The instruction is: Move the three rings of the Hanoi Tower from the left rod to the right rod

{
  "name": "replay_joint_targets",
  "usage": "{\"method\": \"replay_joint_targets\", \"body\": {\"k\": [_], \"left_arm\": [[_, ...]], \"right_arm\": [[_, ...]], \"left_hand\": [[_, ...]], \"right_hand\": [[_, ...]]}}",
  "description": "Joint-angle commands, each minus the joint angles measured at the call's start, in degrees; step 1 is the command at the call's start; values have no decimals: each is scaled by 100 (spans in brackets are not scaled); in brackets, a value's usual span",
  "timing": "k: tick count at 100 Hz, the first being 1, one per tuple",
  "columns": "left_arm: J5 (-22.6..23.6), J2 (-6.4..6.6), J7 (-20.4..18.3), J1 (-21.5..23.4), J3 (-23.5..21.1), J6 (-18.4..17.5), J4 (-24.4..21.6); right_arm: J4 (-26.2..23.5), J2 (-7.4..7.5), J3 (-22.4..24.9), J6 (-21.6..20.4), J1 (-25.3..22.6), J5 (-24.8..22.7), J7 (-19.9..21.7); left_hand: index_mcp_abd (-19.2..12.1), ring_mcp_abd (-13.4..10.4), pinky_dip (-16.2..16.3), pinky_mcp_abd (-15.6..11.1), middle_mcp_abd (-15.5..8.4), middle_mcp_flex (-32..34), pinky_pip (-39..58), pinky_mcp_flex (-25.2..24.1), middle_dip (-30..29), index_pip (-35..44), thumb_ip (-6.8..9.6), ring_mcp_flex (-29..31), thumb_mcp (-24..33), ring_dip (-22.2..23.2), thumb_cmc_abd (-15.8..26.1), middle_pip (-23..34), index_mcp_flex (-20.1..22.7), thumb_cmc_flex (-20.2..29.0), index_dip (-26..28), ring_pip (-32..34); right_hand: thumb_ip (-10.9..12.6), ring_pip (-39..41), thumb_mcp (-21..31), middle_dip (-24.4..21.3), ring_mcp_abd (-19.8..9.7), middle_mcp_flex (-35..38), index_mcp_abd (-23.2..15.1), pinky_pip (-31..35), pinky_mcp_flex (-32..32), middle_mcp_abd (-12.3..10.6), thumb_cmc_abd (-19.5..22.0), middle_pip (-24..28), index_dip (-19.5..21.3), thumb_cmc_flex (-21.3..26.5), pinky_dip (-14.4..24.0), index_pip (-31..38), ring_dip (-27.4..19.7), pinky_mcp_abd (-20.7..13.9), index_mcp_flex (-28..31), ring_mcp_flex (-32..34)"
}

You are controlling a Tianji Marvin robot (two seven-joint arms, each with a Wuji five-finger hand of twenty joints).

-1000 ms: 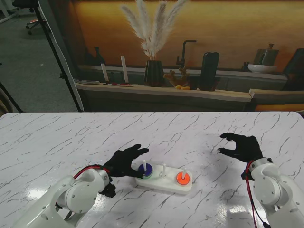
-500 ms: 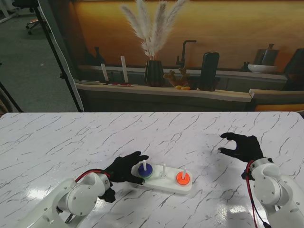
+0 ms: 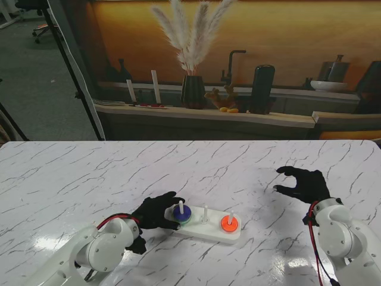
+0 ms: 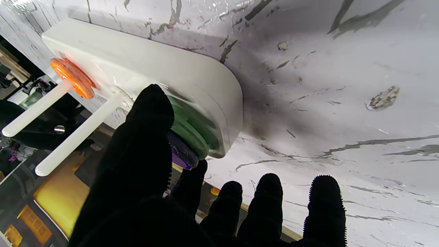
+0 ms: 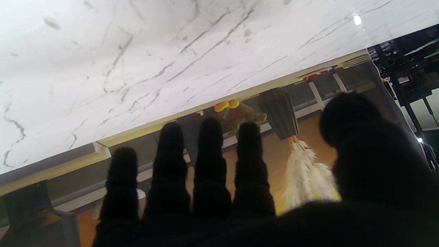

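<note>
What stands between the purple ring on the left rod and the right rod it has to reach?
The middle rod stands bare between them on the white base. The purple ring must also lift clear of its own left rod. An orange ring already sits on the right rod.

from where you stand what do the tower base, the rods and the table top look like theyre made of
The tower base looks like moulded white plastic: smooth, slightly glossy, with rounded corners. The rods seem to be matt white plastic, though painted wood cannot be ruled out. The table top looks like polished marble or a marble-look laminate: white with dark veins and bright reflections; which of the two cannot be told.
</note>
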Motion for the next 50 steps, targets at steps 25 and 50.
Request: {"method": "replay_joint_targets", "body": {"k": [25, 50], "left_arm": [[-14, -76, 34, 32, 16, -22, 23], [-42, -86, 73, 62, -31, -53, 1]], "right_arm": [[-26, -39, -26, -1, -53, 0, 7], [-29, -37, -37, 13, -54, -1, 17]], "left_hand": [[-320, -87, -10, 101, -138, 169, 390, -48, 137, 173, 0, 243, -360, 173, 503, 63, 254, 511, 368, 134], [-365, -87, -63, 107, -147, 215, 350, -81, 140, 228, -5, 254, -444, 174, 570, 73, 307, 521, 417, 133]], "right_hand": [[124, 76, -74, 6, -20, 44, 60, 76, -34, -73, 118, 0, -19, 59, -84, 33, 42, 1388, 32, 105], [124, 75, -75, 4, -19, 43, 52, 81, -31, -77, 118, -3, -22, 63, -85, 25, 41, 1382, 15, 103]]}}
